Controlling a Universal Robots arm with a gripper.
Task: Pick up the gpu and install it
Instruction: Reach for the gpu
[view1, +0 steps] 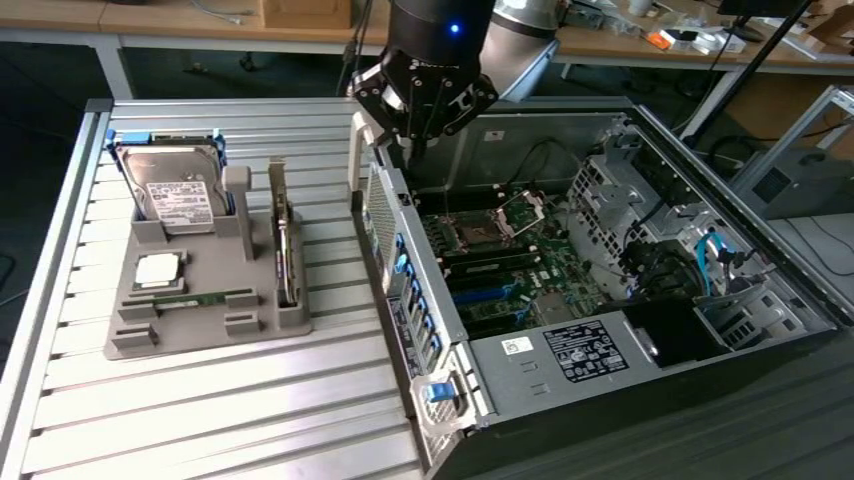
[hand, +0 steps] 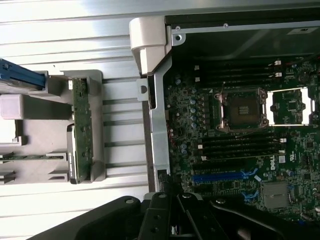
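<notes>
Scanning from the exterior view's left: the slatted metal table (view1: 80, 330) carries a grey holder tray (view1: 200, 335).

Tray contents:
- The hard drive (view1: 167, 190) is propped in the cradle at the far end, white label facing the camera.
- A square processor chip (view1: 158, 268) lies flat nearer the camera.
- A narrow green memory stick (view1: 200, 298) lies in its groove just beyond the chip, towards the camera.
- The gpu (view1: 282, 240) stands on its long edge in the slot along the tray's right side. The tan board and metal edge are visible. Nothing touches it, and it is not installed.

Right of the tray, the gripper (view1: 407, 138) hangs under the arm, above the far corner of the open computer case (view1: 400, 265). That is the corner closest to the tray. The gripper is well apart from the gpu. Its fingers are pressed together with nothing between them.

Inside the case, the motherboard (view1: 514, 265) is exposed, with the processor socket (view1: 478, 235) uncovered. Blue expansion slots (view1: 497, 290) sit towards the camera. A white label (view1: 577, 352) is on the grey cover at the near end.

In the wrist view, the gpu sits in its tray slot with a bare strip of table between it and the case wall.
</notes>
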